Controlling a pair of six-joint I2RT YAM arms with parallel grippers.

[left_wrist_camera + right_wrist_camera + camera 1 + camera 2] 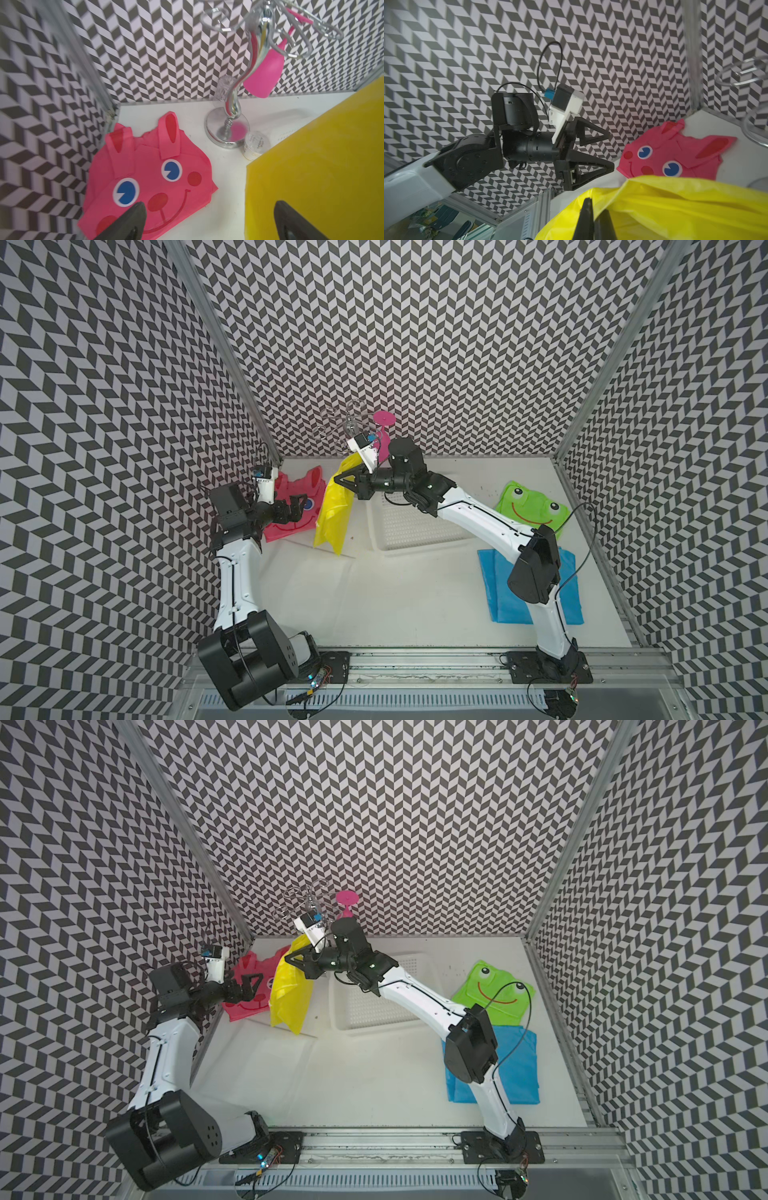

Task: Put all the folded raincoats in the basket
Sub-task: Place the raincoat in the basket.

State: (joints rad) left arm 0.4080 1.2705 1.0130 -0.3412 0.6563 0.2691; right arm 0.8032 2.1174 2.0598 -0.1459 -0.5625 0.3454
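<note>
Yellow plastic, the folded yellow raincoat (332,512), is hanging in both top views from the right gripper (340,480), which is pinching its upper corner. The bundle is dangling just beside the white basket (419,551), not yet over it. Its long axis is running downward from the pinch toward the table (395,605), with the lower edge trailing toward the front. The left gripper (297,506) is hovering spread and empty above the pink raincoat (309,487).

In the left wrist view the yellow raincoat (311,166) is standing flat and steep near a chrome stand (228,128).

In the right wrist view the closed jaws are biting crumpled yellow folds.

By my judgement, the carry is needing enough lift for that trailing edge to clear the rim before lowering.
</note>
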